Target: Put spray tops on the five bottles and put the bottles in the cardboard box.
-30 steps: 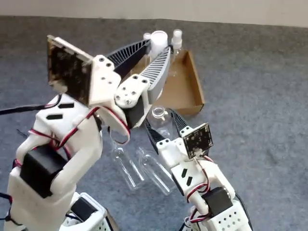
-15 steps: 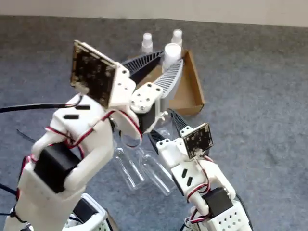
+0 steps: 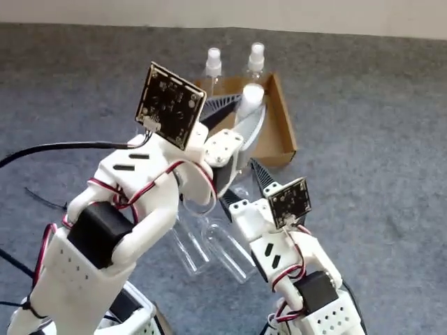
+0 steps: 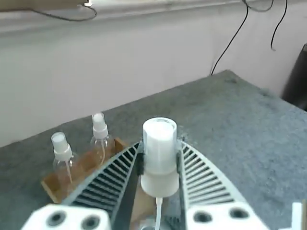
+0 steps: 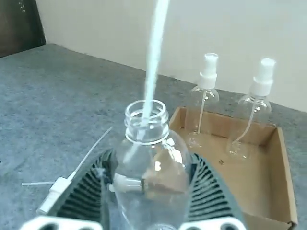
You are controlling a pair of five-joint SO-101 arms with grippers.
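The left arm (image 3: 119, 209) and right arm (image 3: 286, 258) are white plastic shells with boxy black servo motors (image 3: 101, 234), looped red, white and black wires (image 3: 199, 185), black slot markings, ribbed black-and-white fingers (image 4: 206, 175), and a bare dark square circuit board (image 3: 171, 106) just behind the left pincer (image 4: 159, 153) and the right pincer (image 5: 152, 163).

A grey carpet (image 3: 363, 105) with a short, rough pile covers the whole surface, from the near edge to the far one. At the far side it meets a pale, plain wall (image 3: 314, 14). In the left wrist view, thin dark cables (image 4: 229, 46) hang down on this wall, and a lighter band (image 4: 144, 17) runs along it higher up. In the right wrist view, a dark brown panel (image 5: 17, 24) stands against the cream wall. The light is soft and even, and the shadows are faint.
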